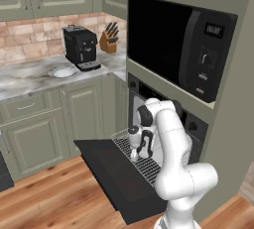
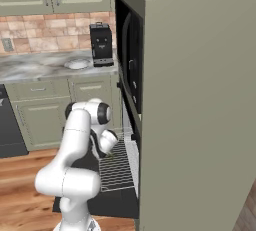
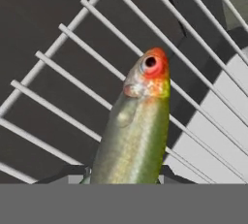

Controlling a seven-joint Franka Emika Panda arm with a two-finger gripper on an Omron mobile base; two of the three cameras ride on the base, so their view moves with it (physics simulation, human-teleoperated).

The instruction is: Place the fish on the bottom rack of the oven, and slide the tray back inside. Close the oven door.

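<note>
The fish [image 3: 135, 131], greenish-yellow with a red-orange head, stands up between my fingertips in the hand view; my gripper [image 3: 125, 179] is shut on it. Close beneath the fish lies the bottom rack [image 3: 58, 106], the silver wire-grid tray. In the left base view my gripper [image 1: 133, 152] points down over the rack [image 1: 146, 167], which is pulled out above the oven door [image 1: 116, 173]; that door lies open and flat. The black oven [image 1: 194, 126] sits behind it. From the right base view the hand [image 2: 108, 144] hangs over the rack [image 2: 117, 167].
A large black microwave [image 1: 173, 44] is built in above the oven. On the marble counter [image 1: 30, 77] to the left stand a coffee machine [image 1: 80, 47], a knife block [image 1: 109, 38] and a white dish [image 1: 63, 71]. Grey-green cabinets [image 1: 79, 114] flank the open door; wooden floor [image 1: 54, 203] lies in front.
</note>
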